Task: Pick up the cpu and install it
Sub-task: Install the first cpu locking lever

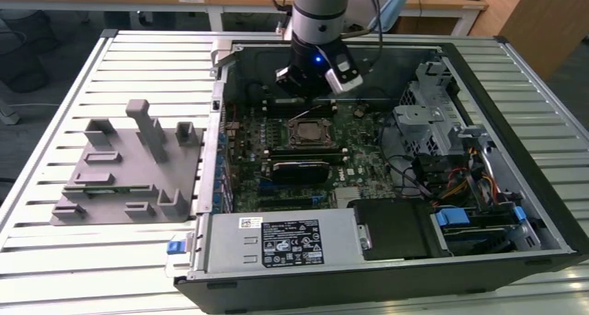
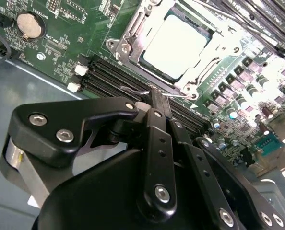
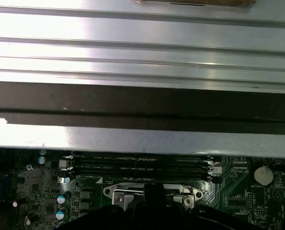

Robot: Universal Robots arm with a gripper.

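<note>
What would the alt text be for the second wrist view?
The silvery cpu sits in its metal socket frame on the green motherboard. The black gripper hangs over the memory slots beside it.

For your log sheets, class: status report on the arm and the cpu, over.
Gripper above the motherboard, jaws shut, empty. Cpu seated in its socket. Nothing in the way.

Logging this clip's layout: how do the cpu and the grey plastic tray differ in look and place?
The cpu is a flat, silvery square; the grey plastic tray is matte with upright posts. The cpu lies in the socket frame on the motherboard inside the computer case; the tray sits outside it, toward the exterior view's left. The cpu looks far smaller.
</note>
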